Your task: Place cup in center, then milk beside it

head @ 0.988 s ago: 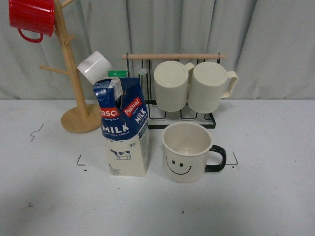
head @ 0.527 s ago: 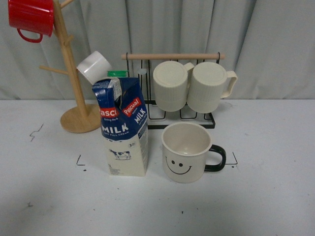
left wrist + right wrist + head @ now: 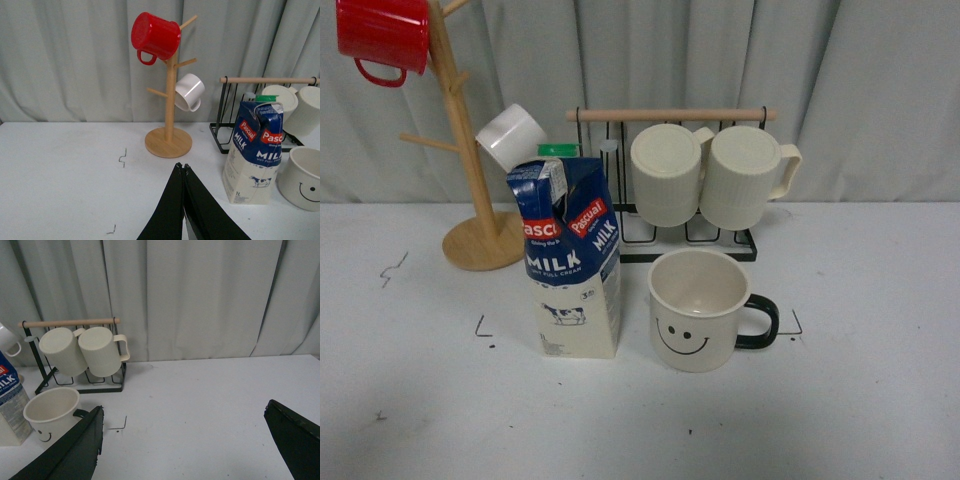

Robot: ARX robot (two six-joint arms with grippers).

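The cup, a cream mug with a smiley face and black handle, stands upright in the center between black corner marks. Left of it, close but apart, stands the milk, a blue and cream carton with a green cap. Neither arm shows in the front view. In the left wrist view my left gripper is shut and empty, back from the milk and cup. My right gripper stands wide open over bare table, the cup beside one finger.
A wooden mug tree at the back left carries a red mug and a small white mug. Behind the cup a black wire rack holds two ribbed cream mugs. A grey curtain closes the back.
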